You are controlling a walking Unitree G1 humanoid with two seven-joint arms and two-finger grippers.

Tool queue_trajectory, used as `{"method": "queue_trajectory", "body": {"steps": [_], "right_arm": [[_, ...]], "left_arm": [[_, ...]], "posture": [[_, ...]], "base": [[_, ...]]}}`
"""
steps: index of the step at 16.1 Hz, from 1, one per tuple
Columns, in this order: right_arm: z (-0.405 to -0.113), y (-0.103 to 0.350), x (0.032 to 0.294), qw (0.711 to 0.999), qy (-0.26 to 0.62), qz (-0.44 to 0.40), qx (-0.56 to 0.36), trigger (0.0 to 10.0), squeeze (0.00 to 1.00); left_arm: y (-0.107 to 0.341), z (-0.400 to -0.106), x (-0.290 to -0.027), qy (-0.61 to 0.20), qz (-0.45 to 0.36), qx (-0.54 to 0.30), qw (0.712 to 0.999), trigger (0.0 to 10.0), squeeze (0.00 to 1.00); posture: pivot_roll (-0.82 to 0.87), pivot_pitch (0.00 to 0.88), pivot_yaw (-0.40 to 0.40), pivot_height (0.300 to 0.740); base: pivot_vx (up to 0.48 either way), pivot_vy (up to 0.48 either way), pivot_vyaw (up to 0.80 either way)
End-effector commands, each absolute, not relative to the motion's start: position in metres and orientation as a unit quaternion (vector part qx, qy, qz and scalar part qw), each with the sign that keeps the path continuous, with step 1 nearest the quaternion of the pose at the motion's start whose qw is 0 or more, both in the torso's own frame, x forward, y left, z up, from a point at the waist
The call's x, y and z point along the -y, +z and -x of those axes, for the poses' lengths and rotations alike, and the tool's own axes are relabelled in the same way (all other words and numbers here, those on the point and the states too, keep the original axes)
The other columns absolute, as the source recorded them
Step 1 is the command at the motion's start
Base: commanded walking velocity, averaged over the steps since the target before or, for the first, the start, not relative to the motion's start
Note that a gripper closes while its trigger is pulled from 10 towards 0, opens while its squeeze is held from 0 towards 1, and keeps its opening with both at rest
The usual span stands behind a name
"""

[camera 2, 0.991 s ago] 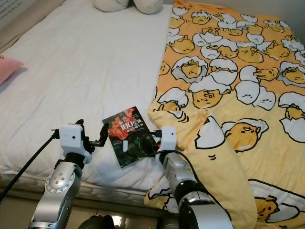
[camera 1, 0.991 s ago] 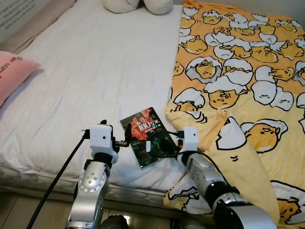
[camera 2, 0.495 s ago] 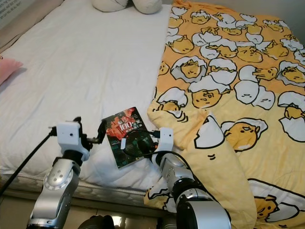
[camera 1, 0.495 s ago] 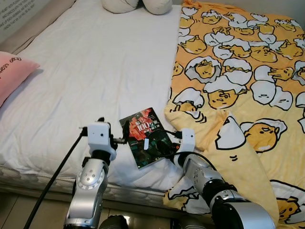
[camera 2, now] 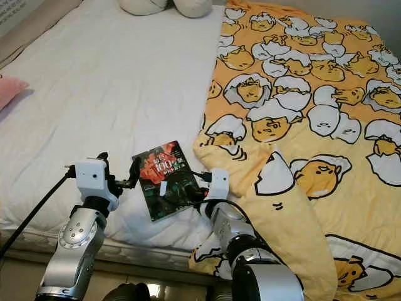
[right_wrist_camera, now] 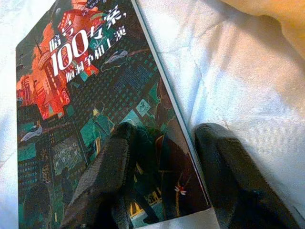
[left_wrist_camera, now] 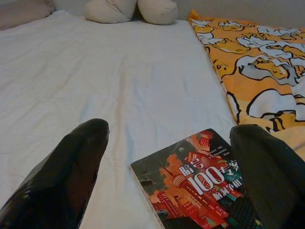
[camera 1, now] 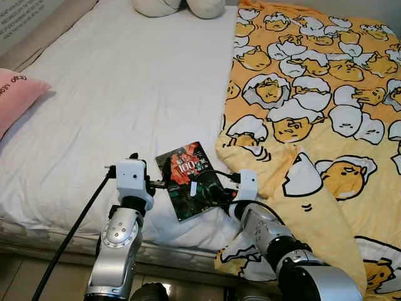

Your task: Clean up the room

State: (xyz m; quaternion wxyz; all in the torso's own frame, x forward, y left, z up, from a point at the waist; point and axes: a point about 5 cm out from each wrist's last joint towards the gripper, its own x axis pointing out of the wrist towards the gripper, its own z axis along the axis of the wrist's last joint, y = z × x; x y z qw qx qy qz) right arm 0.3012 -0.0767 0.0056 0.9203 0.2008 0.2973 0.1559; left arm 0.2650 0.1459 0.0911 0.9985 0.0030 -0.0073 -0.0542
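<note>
A dark book (camera 1: 187, 180) with a red and teal cover lies flat on the white sheet (camera 1: 125, 94) near the bed's front edge. My left gripper (camera 1: 161, 177) is at the book's left edge and stands open; in its wrist view the book (left_wrist_camera: 200, 183) lies between its two spread fingers (left_wrist_camera: 71, 176). My right gripper (camera 1: 202, 192) reaches in from the right and is open. It straddles the book's right edge: one finger (right_wrist_camera: 107, 176) rests on the cover (right_wrist_camera: 81, 95), the other on the sheet beside it.
A yellow blanket (camera 1: 313, 94) printed with egg characters covers the bed's right half and hangs over the front edge. A pink pillow (camera 1: 15, 94) lies at the far left, cream cushions (camera 1: 182, 6) at the head. A black cable (camera 1: 69, 241) trails from my left arm.
The book has slid and turned slightly to the left, toward my left gripper. My right gripper has followed it left, with one finger still on the cover.
</note>
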Motion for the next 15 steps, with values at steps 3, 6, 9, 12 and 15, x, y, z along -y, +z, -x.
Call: {"method": "queue_trajectory", "body": {"steps": [3, 6, 9, 12, 15], "right_arm": [[-0.301, 0.006, 0.071, 0.922, 0.157, -0.193, -0.297, 0.0, 0.00], [-0.310, 0.018, 0.070, 0.938, 0.171, -0.165, -0.253, 0.0, 0.00], [-0.321, 0.037, 0.071, 0.955, 0.172, -0.151, -0.190, 0.0, 0.00], [-0.329, 0.063, 0.068, 0.966, 0.191, -0.136, -0.112, 0.0, 0.00], [-0.327, 0.071, 0.066, 0.969, 0.206, -0.112, -0.084, 0.0, 0.00]], "left_arm": [[0.087, -0.265, -0.148, -0.052, -0.004, -0.008, 0.999, 10.0, 0.00], [0.086, -0.264, -0.149, -0.049, -0.003, -0.010, 0.999, 10.0, 0.00], [0.086, -0.266, -0.150, -0.046, -0.001, -0.011, 0.999, 10.0, 0.00], [0.085, -0.268, -0.152, -0.040, 0.006, -0.014, 0.999, 10.0, 0.00], [0.084, -0.271, -0.153, -0.036, 0.009, -0.017, 0.999, 10.0, 0.00]], "posture": [[-0.05, 0.140, -0.008, 0.740], [-0.04, 0.137, -0.009, 0.740], [-0.05, 0.132, -0.011, 0.740], [-0.06, 0.113, -0.017, 0.740], [-0.06, 0.100, -0.019, 0.740]], "base": [[0.000, 0.000, 0.00], [0.000, 0.000, 0.00], [0.000, 0.000, 0.00], [0.000, 0.000, 0.00], [0.000, 0.000, 0.00]]}}
